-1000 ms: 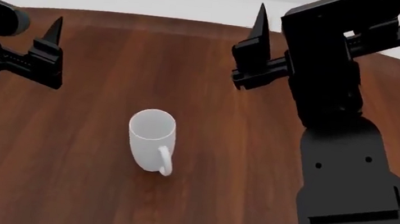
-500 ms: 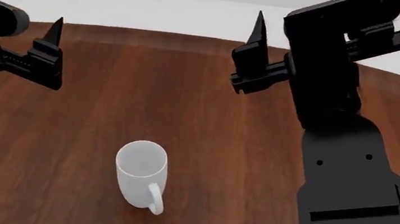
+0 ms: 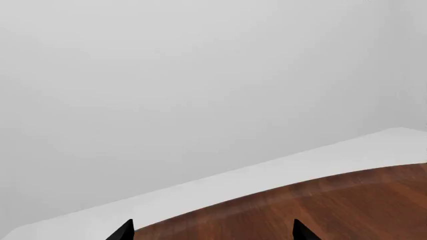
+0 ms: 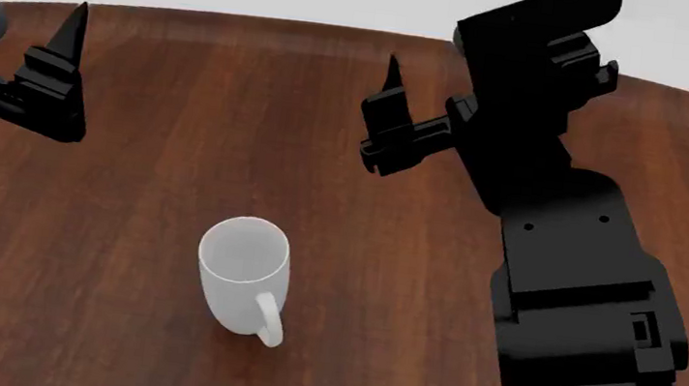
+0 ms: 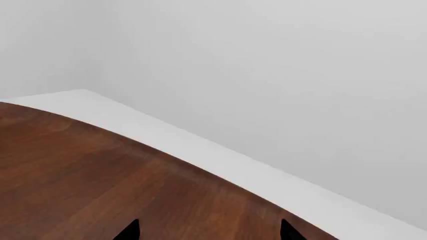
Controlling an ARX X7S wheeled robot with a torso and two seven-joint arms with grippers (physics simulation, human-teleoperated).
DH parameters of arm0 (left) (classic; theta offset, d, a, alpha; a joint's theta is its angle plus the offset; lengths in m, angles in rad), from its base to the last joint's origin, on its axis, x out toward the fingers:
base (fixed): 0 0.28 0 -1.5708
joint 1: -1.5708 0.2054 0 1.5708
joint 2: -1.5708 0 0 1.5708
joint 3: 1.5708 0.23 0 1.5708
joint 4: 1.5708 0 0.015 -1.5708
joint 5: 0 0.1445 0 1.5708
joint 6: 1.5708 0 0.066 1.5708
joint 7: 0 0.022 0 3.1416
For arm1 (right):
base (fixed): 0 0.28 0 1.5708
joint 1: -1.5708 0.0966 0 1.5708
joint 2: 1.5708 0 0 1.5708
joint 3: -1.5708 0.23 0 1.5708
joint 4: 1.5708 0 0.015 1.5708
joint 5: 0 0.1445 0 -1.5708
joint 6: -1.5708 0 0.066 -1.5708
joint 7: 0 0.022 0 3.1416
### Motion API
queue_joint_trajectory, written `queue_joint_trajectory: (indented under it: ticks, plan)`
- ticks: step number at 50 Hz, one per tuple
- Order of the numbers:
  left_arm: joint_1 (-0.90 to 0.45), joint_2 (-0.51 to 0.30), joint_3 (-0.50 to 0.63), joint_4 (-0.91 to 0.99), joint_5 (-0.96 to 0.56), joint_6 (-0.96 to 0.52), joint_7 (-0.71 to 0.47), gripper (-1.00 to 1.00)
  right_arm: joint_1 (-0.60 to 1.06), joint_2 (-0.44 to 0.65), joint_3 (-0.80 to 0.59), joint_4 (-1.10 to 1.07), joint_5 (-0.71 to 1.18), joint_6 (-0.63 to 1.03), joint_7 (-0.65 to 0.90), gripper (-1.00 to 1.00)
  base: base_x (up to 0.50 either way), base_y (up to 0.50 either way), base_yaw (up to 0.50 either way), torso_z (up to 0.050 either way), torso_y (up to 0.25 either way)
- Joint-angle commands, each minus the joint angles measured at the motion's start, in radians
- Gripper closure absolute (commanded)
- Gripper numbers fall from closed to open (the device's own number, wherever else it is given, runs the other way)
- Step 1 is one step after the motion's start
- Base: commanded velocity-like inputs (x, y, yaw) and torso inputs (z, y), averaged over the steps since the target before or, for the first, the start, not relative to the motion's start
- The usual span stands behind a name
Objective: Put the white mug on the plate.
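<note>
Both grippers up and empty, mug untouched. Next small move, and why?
Probably lower the right gripper toward the white mug. It stands upright on the table, handle facing the robot, and both grippers hover open, away from it. No plate is in view.

Your white mug (image 4: 243, 275) stands upright on the table (image 4: 200, 89), near its front, handle toward you. Your left hand (image 4: 53, 72) sits behind it to the left, your right hand (image 4: 391, 125) behind it to the right, both well apart from it.
</note>
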Motion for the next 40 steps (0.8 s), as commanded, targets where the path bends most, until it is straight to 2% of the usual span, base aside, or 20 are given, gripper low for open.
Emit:
queue_joint_trajectory:
  ticks: [1, 14, 24, 33, 40]
  plan:
    - [0.008, -0.011, -0.008, 0.118, -0.017, -0.043, -0.017, -1.00, -0.011, -0.003, 0.004, -0.023, 0.032, 0.026, -0.022, -1.00, 0.00, 0.00, 0.00, 0.028, -0.125]
    - [-0.005, -0.020, 0.006, 0.203, -0.028, -0.095, -0.027, -1.00, -0.059, 0.018, 0.010, -0.150, 0.073, 0.091, -0.037, -1.00, 0.00, 0.00, 0.00, 0.029, -0.126]
    - [-0.014, -0.021, 0.011, 0.244, -0.038, -0.127, -0.035, -1.00, -0.078, 0.014, 0.022, -0.166, 0.110, 0.099, -0.055, -1.00, 0.00, 0.00, 0.00, 0.030, -0.125]
    - [-0.028, -0.027, 0.015, 0.277, -0.046, -0.158, -0.040, -1.00, -0.119, 0.017, 0.053, -0.316, 0.185, 0.202, -0.048, -1.00, 0.00, 0.00, 0.00, 0.030, -0.126]
    - [-0.027, -0.028, 0.021, 0.278, -0.045, -0.155, -0.043, -1.00, -0.135, 0.021, 0.052, -0.353, 0.205, 0.229, -0.049, -1.00, 0.00, 0.00, 0.00, 0.030, -0.126]
